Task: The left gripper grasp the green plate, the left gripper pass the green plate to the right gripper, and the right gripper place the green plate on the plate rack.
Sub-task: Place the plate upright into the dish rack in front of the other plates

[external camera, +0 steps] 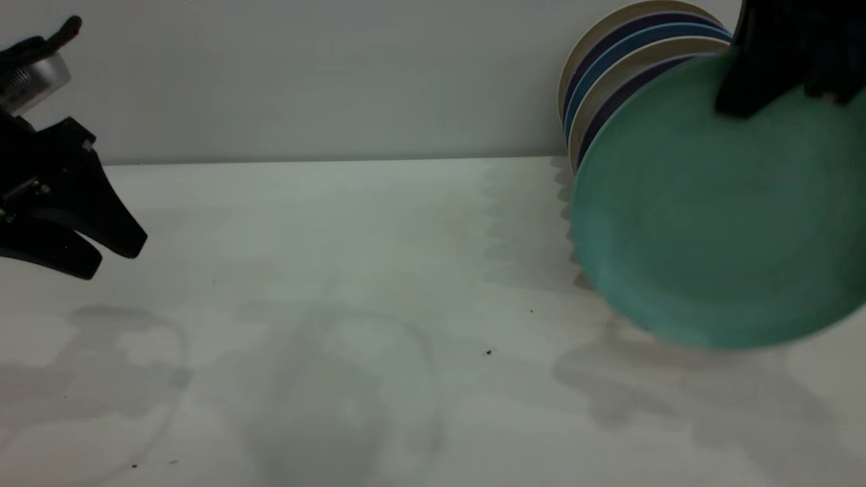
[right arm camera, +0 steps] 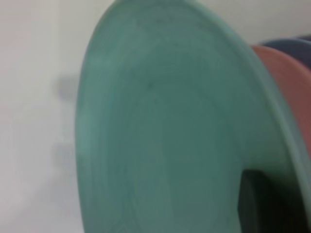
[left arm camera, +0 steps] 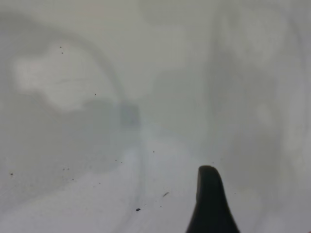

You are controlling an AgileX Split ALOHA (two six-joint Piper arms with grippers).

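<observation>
The green plate (external camera: 710,223) hangs upright at the right, just in front of the upright plates. It fills the right wrist view (right arm camera: 165,131). My right gripper (external camera: 739,101) comes down from the top right and is shut on the plate's upper rim; one dark finger (right arm camera: 262,204) lies against the plate's face. My left gripper (external camera: 111,257) is at the far left above the table, open and empty. One of its fingers (left arm camera: 210,199) shows over bare table. The plate rack is hidden behind the plates.
Several upright plates, cream and blue (external camera: 629,47), stand in a row behind the green plate by the back wall. A salmon-pink plate (right arm camera: 291,92) and a blue one (right arm camera: 291,44) show just behind it. The white table (external camera: 352,284) spans between the arms.
</observation>
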